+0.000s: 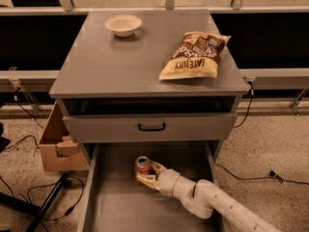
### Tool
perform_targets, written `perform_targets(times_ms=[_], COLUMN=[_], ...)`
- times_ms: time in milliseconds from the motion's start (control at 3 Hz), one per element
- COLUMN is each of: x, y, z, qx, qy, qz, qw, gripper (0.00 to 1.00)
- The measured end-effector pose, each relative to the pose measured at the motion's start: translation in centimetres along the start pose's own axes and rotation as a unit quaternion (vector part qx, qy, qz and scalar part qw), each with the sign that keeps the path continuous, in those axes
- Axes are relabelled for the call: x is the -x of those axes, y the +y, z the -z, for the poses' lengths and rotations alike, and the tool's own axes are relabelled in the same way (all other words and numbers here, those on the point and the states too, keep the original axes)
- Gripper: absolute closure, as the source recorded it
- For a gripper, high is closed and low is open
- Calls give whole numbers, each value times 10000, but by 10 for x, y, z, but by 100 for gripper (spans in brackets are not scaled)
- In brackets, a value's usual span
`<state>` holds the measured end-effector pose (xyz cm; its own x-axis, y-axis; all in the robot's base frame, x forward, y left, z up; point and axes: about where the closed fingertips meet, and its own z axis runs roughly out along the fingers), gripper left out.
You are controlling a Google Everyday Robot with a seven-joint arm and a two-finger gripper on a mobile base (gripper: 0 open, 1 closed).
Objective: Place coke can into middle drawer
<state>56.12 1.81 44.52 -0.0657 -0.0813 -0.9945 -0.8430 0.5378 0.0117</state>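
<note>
The coke can [143, 165], small and red with a silver top, stands upright inside the open middle drawer [116, 202], near the middle of its grey floor. My gripper [146, 173] reaches in from the lower right on a white arm [203, 199]. Its pale fingers [155, 168] wrap around the can's lower body and are opening. The can's base looks to be at or just above the drawer floor; I cannot tell which.
The top drawer front [150, 127] with a black handle hangs over the back of the open drawer. On the cabinet top are a chip bag [194, 56] and a white bowl [123, 24]. A cardboard box [55, 146] sits on the floor at the left.
</note>
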Motion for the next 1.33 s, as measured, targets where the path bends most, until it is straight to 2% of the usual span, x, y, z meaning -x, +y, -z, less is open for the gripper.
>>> perform_targets(times_ms=[1000, 1333], x=[2, 2], y=[3, 4], z=[-4, -5], qx=[41, 48], qy=[-17, -20], qz=[-2, -3], qw=[10000, 10000], gripper=[5, 0])
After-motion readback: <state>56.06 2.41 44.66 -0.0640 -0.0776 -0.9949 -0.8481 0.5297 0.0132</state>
